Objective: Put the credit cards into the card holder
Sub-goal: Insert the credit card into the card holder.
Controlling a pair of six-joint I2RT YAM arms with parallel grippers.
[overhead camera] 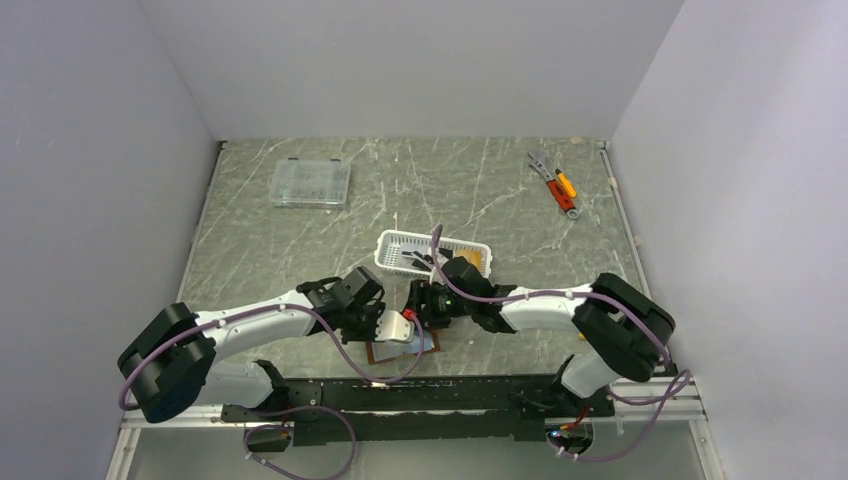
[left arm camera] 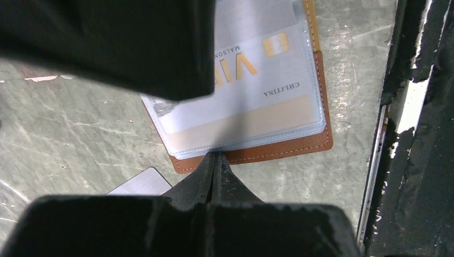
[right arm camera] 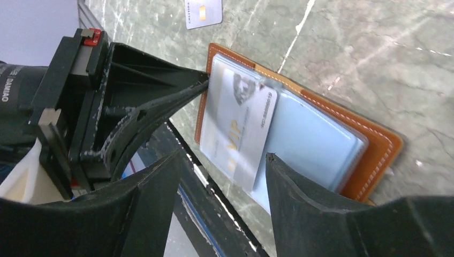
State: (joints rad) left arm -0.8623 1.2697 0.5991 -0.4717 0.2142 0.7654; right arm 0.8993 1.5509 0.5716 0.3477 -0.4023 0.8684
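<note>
Wallet [right arm camera: 316, 134] open, left tool [right arm camera: 206, 80] pinching its edge — card [right arm camera: 241, 128] inside

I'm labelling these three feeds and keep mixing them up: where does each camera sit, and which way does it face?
Top external: above and behind the bases, facing down at the table; both arms show.
Left wrist: on the left arm, looking down past the shut left gripper at the card holder.
Right wrist: looking down through the open right gripper at the card holder; the left gripper shows too.
Shared: the card holder.
</note>
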